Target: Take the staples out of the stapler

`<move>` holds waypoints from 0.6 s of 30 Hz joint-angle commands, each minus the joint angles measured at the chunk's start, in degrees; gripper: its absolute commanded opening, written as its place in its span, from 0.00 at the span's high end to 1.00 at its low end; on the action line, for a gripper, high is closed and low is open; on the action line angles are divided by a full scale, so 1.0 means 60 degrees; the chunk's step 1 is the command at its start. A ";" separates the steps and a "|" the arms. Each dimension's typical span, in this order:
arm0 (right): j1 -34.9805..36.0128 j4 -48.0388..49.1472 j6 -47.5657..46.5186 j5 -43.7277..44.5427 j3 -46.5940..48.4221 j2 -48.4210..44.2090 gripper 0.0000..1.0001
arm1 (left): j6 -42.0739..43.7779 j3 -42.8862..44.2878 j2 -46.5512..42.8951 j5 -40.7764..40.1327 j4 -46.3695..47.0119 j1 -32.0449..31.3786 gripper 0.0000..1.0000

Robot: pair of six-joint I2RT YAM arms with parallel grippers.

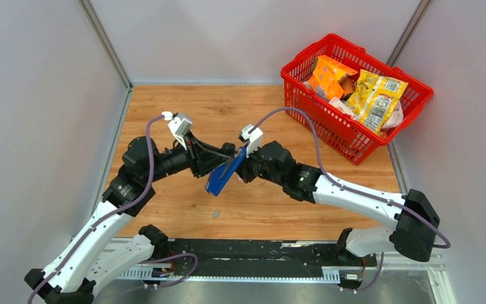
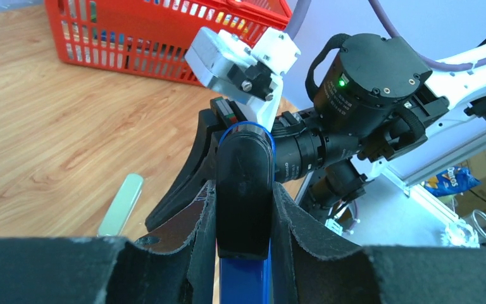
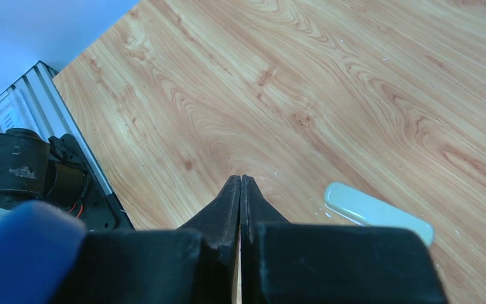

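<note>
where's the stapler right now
In the top view the blue stapler is held tilted above the middle of the wooden table, clamped in the left gripper, with the shut right gripper close beside it.

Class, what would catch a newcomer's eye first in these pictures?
The blue stapler, held above mid-table by the left gripper, with the shut right gripper close beside it. Then the red basket of snack packets in the far right corner.

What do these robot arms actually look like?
The left arm and right arm have white shells and black round joints. A purple cable runs to each white wrist camera. The fingers are black and tapered; one joint shows a green light.
</note>
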 commanded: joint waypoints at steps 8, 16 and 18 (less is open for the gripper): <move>0.0068 -0.0262 -0.0728 -0.1709 0.1561 0.0507 1.00 | -0.0173 -0.0169 0.1337 0.2733 0.1149 -0.0050 1.00; 0.0141 -0.0511 -0.0977 -0.1944 0.1987 0.0683 1.00 | -0.0144 -0.0227 0.1911 0.3250 0.1545 -0.0576 1.00; 0.0127 -0.0525 -0.1035 -0.2017 0.2060 0.0683 1.00 | -0.0085 -0.0183 0.2056 0.3352 0.1588 -0.0781 1.00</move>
